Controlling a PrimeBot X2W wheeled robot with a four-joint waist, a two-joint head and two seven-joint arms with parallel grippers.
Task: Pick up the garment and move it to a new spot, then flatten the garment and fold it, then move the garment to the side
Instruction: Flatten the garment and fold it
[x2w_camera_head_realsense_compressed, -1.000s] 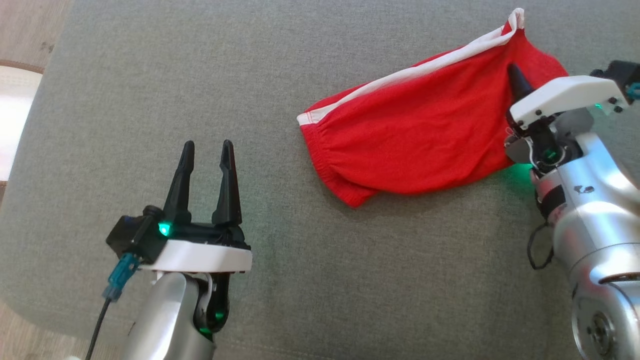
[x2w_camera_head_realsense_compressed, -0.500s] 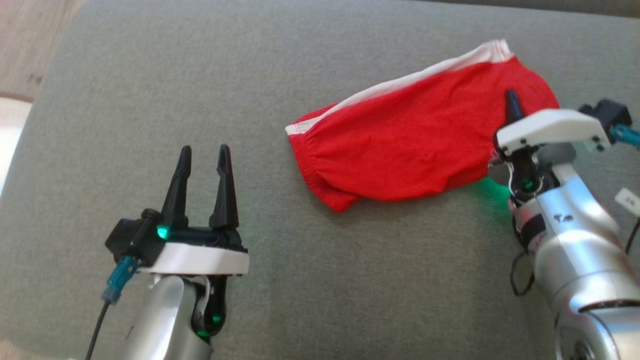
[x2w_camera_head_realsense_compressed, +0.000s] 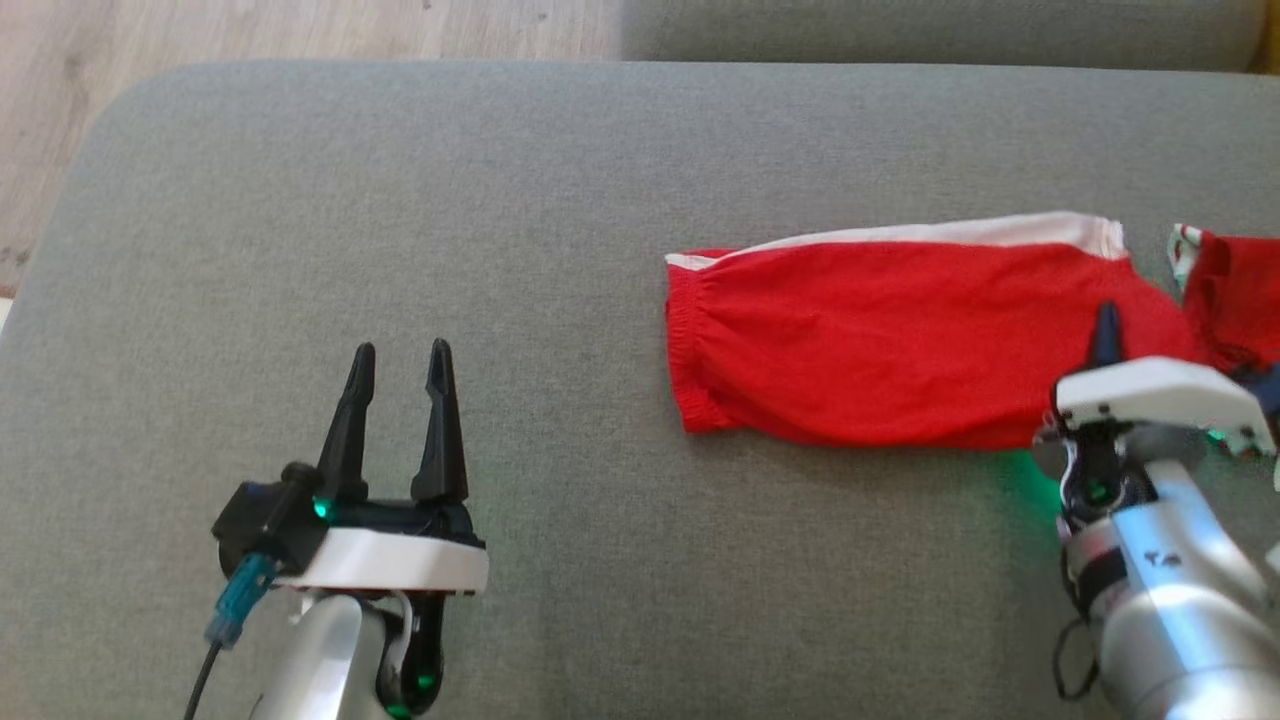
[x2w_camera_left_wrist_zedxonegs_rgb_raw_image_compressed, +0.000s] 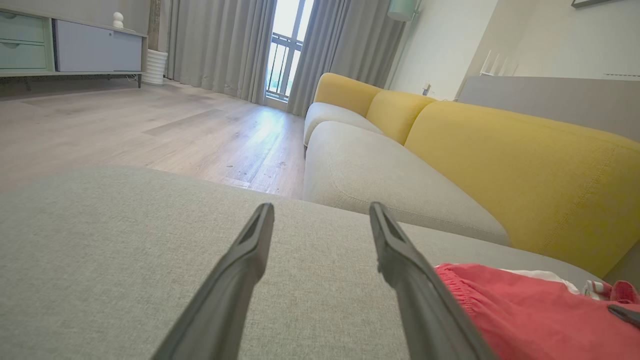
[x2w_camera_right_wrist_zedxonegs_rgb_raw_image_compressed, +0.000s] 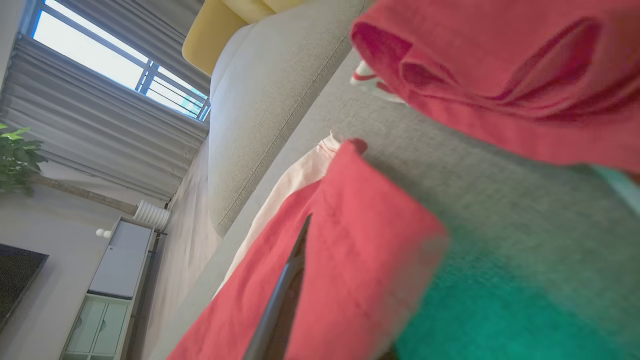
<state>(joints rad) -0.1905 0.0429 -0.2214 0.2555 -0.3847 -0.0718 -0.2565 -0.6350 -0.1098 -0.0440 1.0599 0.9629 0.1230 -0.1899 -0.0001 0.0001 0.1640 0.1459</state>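
Now, right fingers (x2w_camera_head_realsense_compressed: 1105, 335) shut on right edge of red garment (x2w_camera_head_realsense_compressed: 880, 340), left fingers (x2w_camera_head_realsense_compressed: 440, 420) open over bare grey cushion (x2w_camera_head_realsense_compressed: 500, 200)

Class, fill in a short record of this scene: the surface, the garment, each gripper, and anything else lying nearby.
Surface: grey sofa cushion
Garment: red shorts with a white side stripe, lying spread on the cushion
Left gripper: open, over bare cushion, apart from the shorts
Right gripper: shut on the shorts' right end
Nearby: second red garment at the right edge, beside the shorts
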